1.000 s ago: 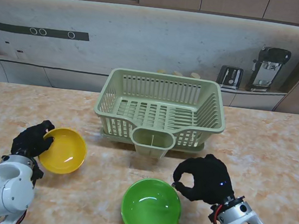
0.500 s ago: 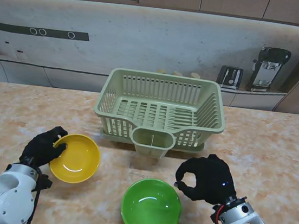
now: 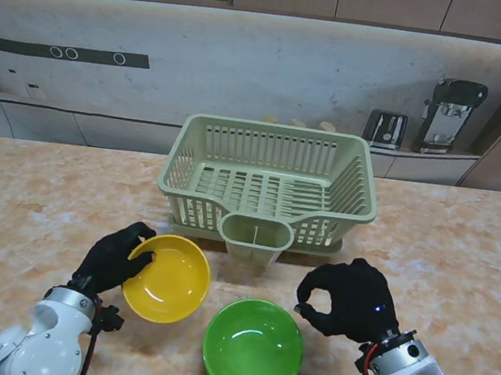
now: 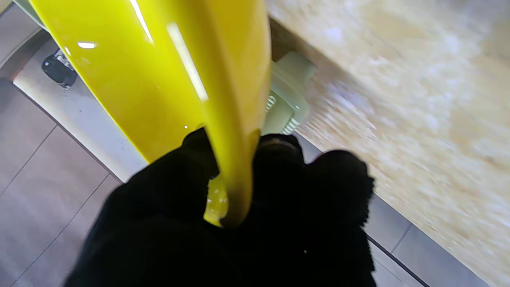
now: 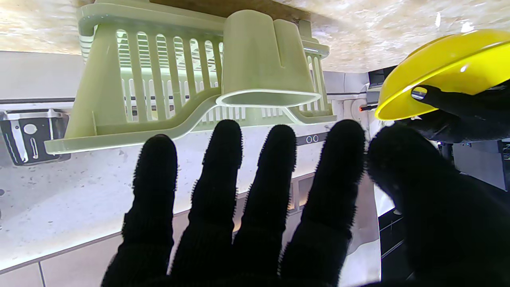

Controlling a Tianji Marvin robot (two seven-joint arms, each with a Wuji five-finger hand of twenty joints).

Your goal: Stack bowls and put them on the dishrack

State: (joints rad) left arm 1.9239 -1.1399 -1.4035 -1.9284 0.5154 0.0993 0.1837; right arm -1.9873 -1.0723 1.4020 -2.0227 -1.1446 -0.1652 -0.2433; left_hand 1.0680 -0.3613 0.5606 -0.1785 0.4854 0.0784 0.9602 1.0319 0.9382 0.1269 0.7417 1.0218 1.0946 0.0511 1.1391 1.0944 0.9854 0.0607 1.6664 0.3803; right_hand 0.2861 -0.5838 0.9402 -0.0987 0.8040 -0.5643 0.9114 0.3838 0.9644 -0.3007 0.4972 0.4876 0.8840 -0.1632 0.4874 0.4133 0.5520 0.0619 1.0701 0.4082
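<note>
Left hand [image 3: 114, 259] pinching yellow bowl [image 3: 167, 278] rim, carried rightward, now at green bowl's [image 3: 253, 348] 10 o'clock; stacking imminent. Right hand [image 3: 346, 300] empty, fingers loosely curled.

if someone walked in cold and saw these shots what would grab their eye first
Probably the yellow bowl, pinched by its rim in the black-gloved left hand, left of the green bowl that sits nearest me. Behind both stands the pale green dishrack, with nothing visible inside. The right hand hovers empty beside the green bowl.
</note>
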